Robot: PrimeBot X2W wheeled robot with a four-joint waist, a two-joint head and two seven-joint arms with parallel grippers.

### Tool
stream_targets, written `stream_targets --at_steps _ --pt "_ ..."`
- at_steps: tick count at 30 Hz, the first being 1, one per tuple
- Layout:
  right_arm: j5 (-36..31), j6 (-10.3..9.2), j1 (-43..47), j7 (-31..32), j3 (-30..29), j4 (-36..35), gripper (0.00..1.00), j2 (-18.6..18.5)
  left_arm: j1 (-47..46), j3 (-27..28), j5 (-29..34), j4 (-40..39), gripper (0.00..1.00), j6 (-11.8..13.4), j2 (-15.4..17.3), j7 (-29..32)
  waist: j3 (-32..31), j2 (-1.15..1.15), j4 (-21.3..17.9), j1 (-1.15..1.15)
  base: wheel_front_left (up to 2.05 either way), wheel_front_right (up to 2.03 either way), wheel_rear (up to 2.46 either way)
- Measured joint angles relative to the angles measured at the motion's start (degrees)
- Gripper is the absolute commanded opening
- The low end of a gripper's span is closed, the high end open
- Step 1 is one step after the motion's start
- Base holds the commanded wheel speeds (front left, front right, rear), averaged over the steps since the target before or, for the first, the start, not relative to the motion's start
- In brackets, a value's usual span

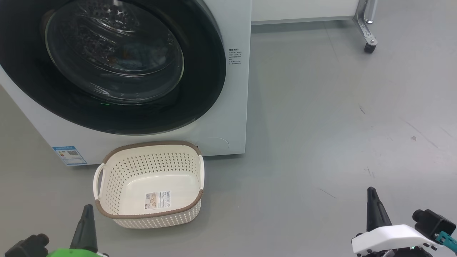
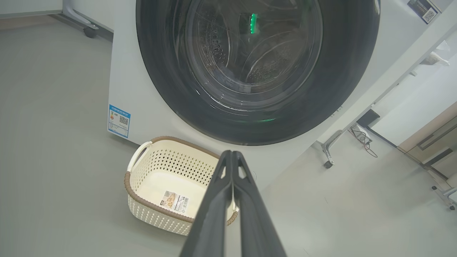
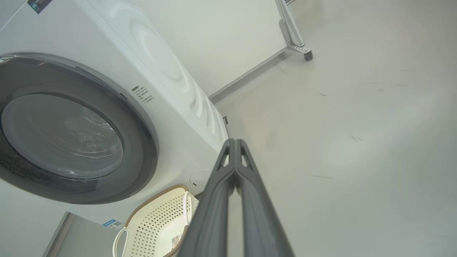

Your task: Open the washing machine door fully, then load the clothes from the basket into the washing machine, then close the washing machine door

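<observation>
The washing machine door [image 1: 205, 71] sits shut, its glossy black rim flush against the white front of the washing machine [image 1: 235, 107], ahead of and above the left gripper [image 1: 87, 208]. Behind the bulging glass something bluish shows low in the drum; it may be the clothes [image 1: 137, 63], though reflections blur it too much to be sure.

The basket [image 1: 153, 166] stands on the grey floor [image 1: 321, 142] just beyond the left gripper's tip and a little toward the right gripper's side. Its far rim is close to the foot of the washer, under the door. A label sticker [image 1: 157, 200] lies on the basket's floor. A small blue sticker [image 1: 69, 155] marks the washer's front, straight ahead of the left gripper, past the basket's near handle.

The left gripper is clenched, its two dark fingers pressed together and grasping nothing. In the left wrist view the tips overlap the basket's rim without touching it. The right gripper [image 1: 372, 191] is likewise clenched on nothing, over the floor and well apart from the basket. Far ahead of it stands a metal leg on a caster [image 1: 369, 44].
</observation>
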Motion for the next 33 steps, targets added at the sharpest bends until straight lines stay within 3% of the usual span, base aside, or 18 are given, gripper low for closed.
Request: stream_targets --at_steps 33 --pt "27.52 3.94 -4.74 5.25 -3.98 3.94 0.00 -1.99 -4.07 3.08 -22.19 2.02 0.00 0.03 -1.23 6.41 0.01 0.00 -0.51 0.00 0.00 0.00 0.00"
